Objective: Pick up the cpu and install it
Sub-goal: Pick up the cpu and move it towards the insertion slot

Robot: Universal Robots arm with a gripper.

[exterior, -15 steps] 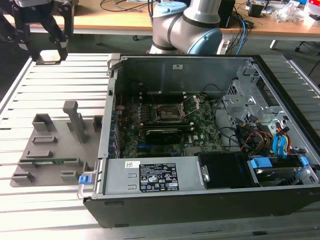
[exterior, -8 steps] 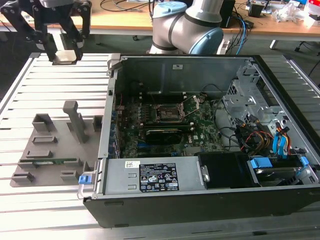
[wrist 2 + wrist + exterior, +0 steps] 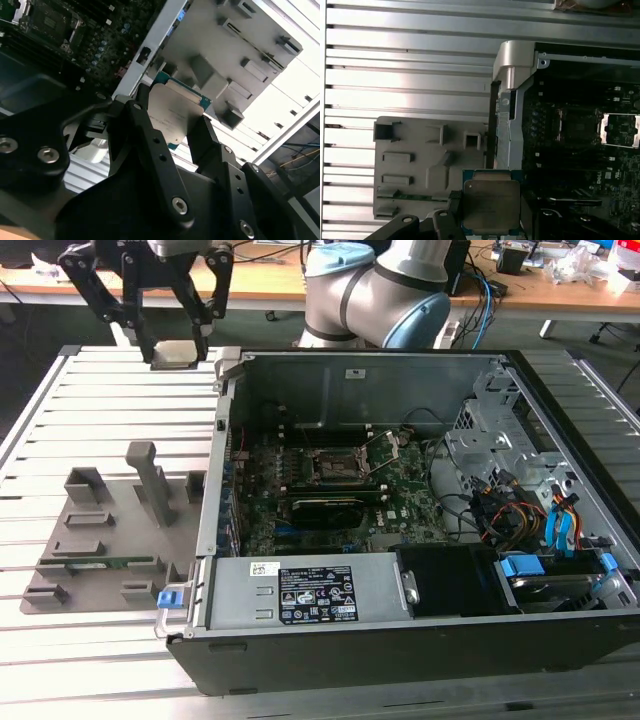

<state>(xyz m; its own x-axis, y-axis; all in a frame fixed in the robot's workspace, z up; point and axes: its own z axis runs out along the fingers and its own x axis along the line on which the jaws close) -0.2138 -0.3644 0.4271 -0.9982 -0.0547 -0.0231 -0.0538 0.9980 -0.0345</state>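
The cpu (image 3: 176, 353) hung level, lid up, pinched between the fingers of the gripper (image 3: 177, 342) above the slatted table (image 3: 90, 400) in the exterior view, near the open computer case (image 3: 400, 370), a wooden desk (image 3: 260, 285) behind. In both wrist views it showed square, with no long axis, the grey tray (image 3: 420, 170) beyond it.

Count on inspection: one open black metal computer case (image 3: 300, 665), one grey moulded plastic fixture tray (image 3: 120, 535), one silver-topped square cpu (image 3: 178, 353), one black two-fingered gripper (image 3: 178, 346), one long green memory stick (image 3: 110, 562).
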